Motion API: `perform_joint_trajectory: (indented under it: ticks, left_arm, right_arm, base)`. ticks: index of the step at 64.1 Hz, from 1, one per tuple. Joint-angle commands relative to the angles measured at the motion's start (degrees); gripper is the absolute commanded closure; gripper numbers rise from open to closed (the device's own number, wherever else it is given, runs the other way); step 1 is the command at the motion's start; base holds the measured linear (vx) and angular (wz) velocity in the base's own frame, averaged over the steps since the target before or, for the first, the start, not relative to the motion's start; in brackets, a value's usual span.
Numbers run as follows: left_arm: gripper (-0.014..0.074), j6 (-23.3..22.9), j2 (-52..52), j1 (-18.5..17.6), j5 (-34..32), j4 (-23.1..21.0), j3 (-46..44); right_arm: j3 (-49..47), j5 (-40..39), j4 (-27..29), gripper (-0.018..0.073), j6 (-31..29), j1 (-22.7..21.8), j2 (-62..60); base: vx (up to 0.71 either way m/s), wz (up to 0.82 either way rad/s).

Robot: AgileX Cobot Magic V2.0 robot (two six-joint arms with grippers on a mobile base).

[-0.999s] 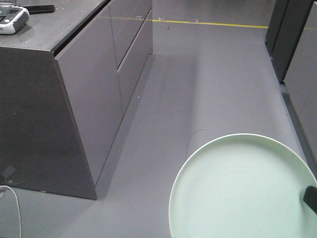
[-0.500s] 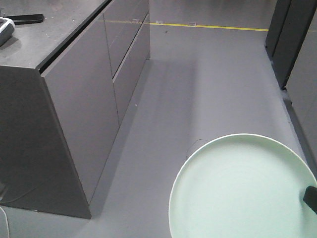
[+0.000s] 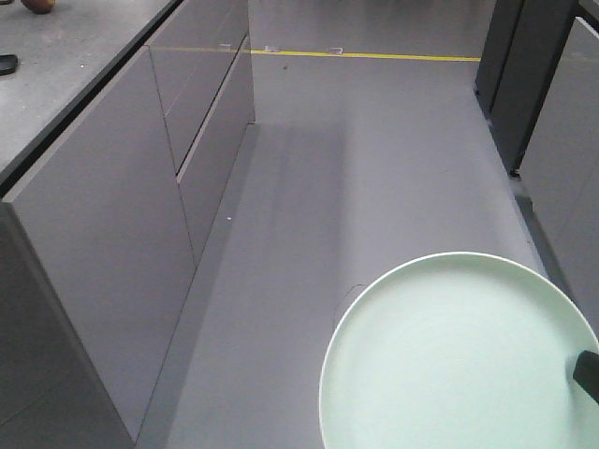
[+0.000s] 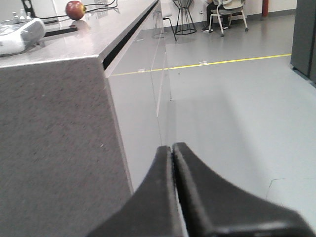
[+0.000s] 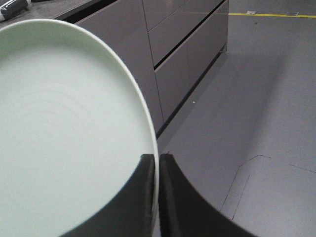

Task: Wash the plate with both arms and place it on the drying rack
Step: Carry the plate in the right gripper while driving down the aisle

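The round pale mint-green plate fills the lower right of the front view, held up over the grey floor. In the right wrist view the plate takes up the left half, and my right gripper is shut on its rim, one finger on each face. A black bit of that gripper shows at the plate's right edge. My left gripper is shut with nothing between its fingers, close beside the counter's end. The drying rack is out of view.
A long grey counter with drawers runs along the left. An apple and a white device lie on its top. Dark cabinets stand at the right. A yellow line crosses the floor; chairs stand farther back.
The counter has slid left and closer in the front view, its top items leaving the frame. The plate and the right gripper keep their place in the view.
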Motion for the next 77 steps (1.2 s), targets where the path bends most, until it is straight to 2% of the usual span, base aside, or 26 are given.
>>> perform_joint_trajectory:
  ticks: [1,77]
  left_arm:
    - [0.0603,-0.49,-0.76,-0.48,-4.02,-0.19,-1.48]
    - [0.0603,-0.49,-0.76,-0.48,-4.02,-0.19,-1.48]
  right_arm:
    - [-1.54,-3.87,1.16,0.0561,-0.04,-0.18,0.44]
    - [-1.54,-3.87,1.16,0.0561,-0.04,-0.18,0.44]
  base:
    - [0.28,-0.14]
    - [0.31,-0.07]
